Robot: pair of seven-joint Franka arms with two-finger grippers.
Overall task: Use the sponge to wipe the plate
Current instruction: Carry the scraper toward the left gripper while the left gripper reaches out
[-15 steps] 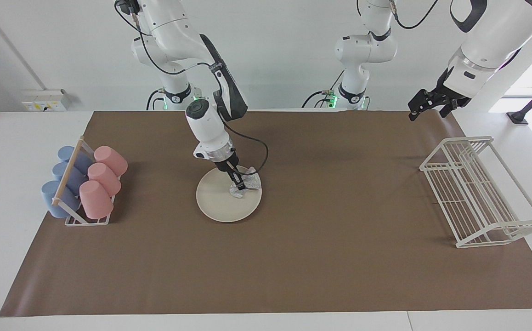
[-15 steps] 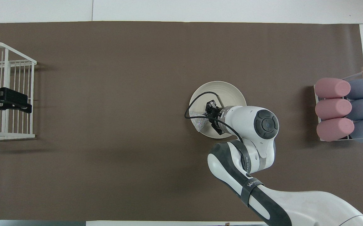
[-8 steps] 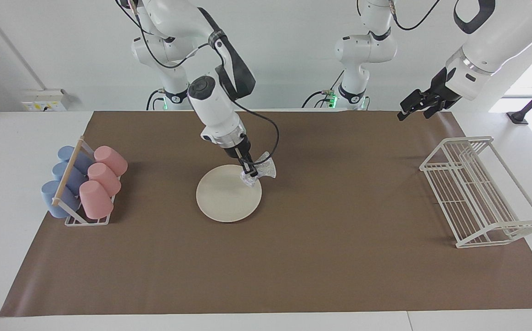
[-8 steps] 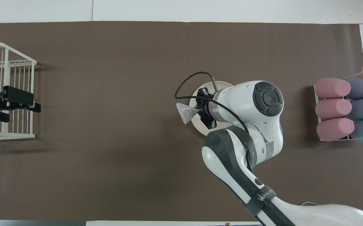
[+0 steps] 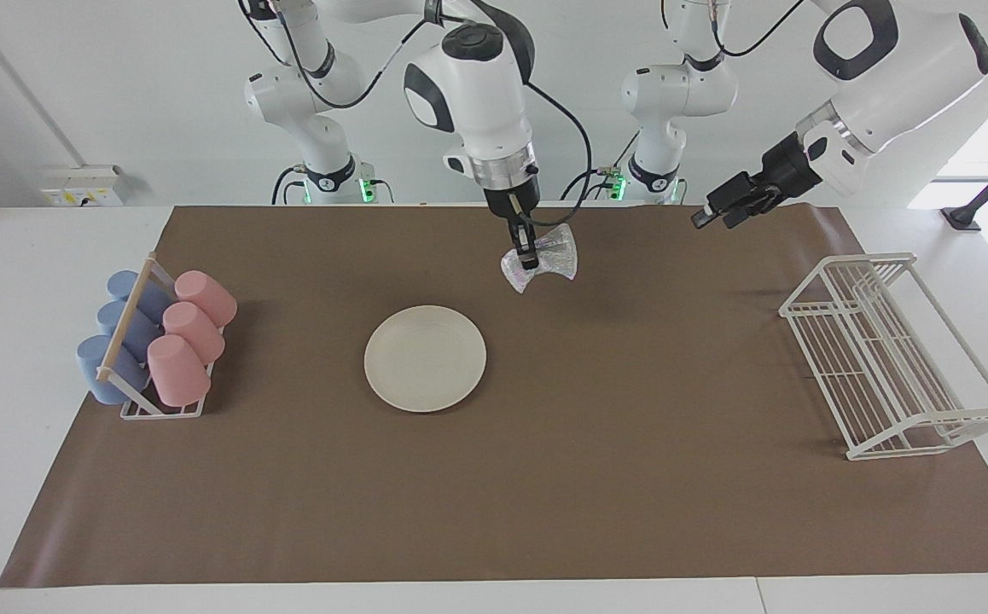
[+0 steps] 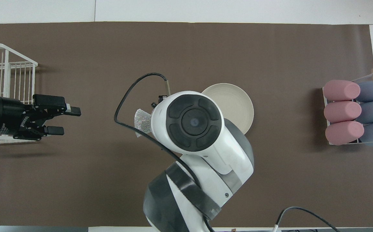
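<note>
Two claws aloft, sponge lifted clear of the plate

Right claw [image 5: 525, 252] hangs high over bare brown mat, pinched tight on the sponge [image 5: 541, 265], which droops on either side of its fingers. On the desk [image 5: 33, 529] below, the plate [image 5: 425, 358] lies flat and uncovered, well apart from the sponge and toward the right arm's end. Left claw [image 5: 723, 206] moves toward the right one, fingers spread and empty, raised beside the wire rack [image 5: 891, 354]. Likely risks: the limp sponge slipping from so narrow a pinch, or a hard press shoving the loose plate toward the cup rack [image 5: 153, 345].
</note>
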